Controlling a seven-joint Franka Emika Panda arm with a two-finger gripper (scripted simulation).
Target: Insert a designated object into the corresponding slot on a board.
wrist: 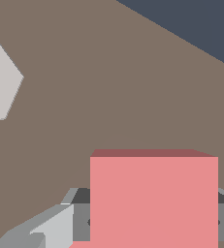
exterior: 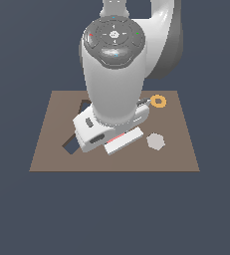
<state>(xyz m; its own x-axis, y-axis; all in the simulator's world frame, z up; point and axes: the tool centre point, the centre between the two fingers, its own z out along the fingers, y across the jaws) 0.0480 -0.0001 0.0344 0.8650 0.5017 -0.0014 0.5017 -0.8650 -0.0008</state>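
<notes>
We see the arm (exterior: 114, 69) filling the middle of the exterior view, its pale body hanging straight down over the board (exterior: 52, 154), a flat brown rectangle lying on a dark blue-grey ground. The arm's bulk covers much of the board's centre. Two dark cutouts peek out from under it on the exterior view's left: one dark patch (exterior: 84, 106) near the board's far part and another dark patch (exterior: 69, 146) closer to the near edge; we cannot tell from here which of them is the square slot, since both are largely hidden. The pincer (exterior: 117, 141) sits low over the board, its white housing tilted. In the wrist view the salmon-pink tile (wrist: 153, 198) stands large between the grey fingers (wrist: 55, 227), one on each side of it, so we judge the pincer clamped on the tile; in the exterior view only a thin pink strip of it shows beneath the hand. The tile is above bare brown board; whether it touches the surface we cannot tell. A pale grey hexagon piece (exterior: 156, 141) lies flat on the board to the exterior view's right of the pincer, apart from it. A small orange ring (exterior: 159, 101) lies near the board's far right corner.
</notes>
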